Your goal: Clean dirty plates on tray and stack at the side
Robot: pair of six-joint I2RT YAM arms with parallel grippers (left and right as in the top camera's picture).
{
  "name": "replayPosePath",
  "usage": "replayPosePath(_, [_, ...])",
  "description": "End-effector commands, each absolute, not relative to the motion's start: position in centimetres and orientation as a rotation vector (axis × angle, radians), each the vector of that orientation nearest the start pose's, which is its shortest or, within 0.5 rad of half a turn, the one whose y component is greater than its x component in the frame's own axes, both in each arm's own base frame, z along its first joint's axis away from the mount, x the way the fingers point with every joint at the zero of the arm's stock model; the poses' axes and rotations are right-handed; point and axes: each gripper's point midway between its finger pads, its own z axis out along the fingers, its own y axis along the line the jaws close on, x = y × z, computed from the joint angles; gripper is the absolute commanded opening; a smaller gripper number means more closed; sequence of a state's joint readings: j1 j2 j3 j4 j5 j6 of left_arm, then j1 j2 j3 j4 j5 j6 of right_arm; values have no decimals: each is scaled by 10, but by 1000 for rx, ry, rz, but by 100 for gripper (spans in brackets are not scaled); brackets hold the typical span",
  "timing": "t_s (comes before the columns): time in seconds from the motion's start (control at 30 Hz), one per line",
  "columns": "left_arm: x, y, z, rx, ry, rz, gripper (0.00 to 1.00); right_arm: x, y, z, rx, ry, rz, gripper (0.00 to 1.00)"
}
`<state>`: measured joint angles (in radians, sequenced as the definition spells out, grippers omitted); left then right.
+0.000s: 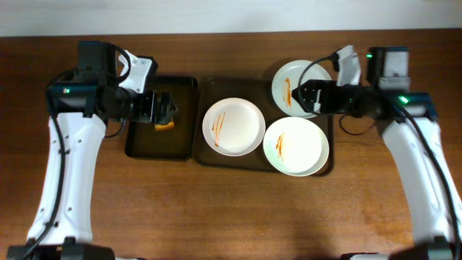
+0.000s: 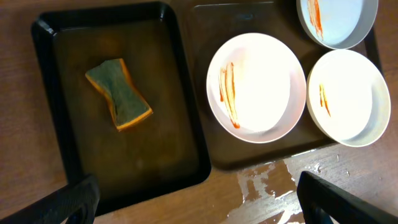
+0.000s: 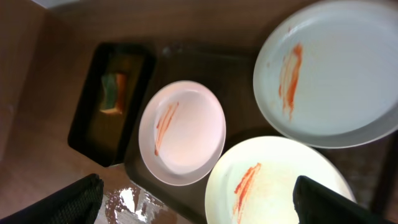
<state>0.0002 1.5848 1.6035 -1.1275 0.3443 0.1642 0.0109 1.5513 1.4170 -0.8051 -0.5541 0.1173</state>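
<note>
Presently sponge (image 2: 118,93) is found at 11 o'clock from left gripper (image 2: 198,183) (nearer one) in its wrist view, long axis 11-to-5; jaws spread, nothing held. Right gripper (image 3: 198,186) likewise spread, empty.

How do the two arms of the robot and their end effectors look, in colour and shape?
Both arms, the left arm and the right arm, have long white links with black joints. A small green light glows on each, and thin black cables run along them. The left end effector and the right end effector are black, with a white housing behind each.
</note>
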Motion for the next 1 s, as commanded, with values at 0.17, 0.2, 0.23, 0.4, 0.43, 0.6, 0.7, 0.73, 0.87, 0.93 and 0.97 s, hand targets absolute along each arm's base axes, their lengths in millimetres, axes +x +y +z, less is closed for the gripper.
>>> replayPosePath(0.17, [421,-24,192,3,2665,-189,100,452,171,112,-33,2748,456,68])
replayPosePath(0.2, [424,-24,188,3,2668,-188,100,454,174,104,-44,2757,431,67])
replayPosePath(0.23, [430,-24,183,2,2667,-189,100,456,182,89,-63,2773,415,66])
replayPosePath(0.4, [442,-23,149,-6,2722,-177,100,462,187,35,-45,2831,330,54])
replayPosePath(0.43, [443,-23,147,-6,2727,-178,100,459,189,32,-21,2845,332,47])
replayPosePath(0.6, [443,-23,146,-6,2728,-178,100,450,191,14,127,2903,328,28])
replayPosePath(0.7, [443,-23,146,-6,2727,-178,100,447,193,13,155,2913,329,17])
replayPosePath(0.73, [443,-23,146,-6,2727,-178,100,451,198,14,167,2893,343,15])
replayPosePath(0.87, [443,-23,146,-6,2727,-179,100,474,191,20,261,2784,279,10])
replayPosePath(0.93, [443,-23,146,-5,2727,-183,100,473,190,19,263,2789,267,18])
replayPosePath(0.97, [443,-23,146,-5,2728,-183,100,465,193,17,259,2826,295,29])
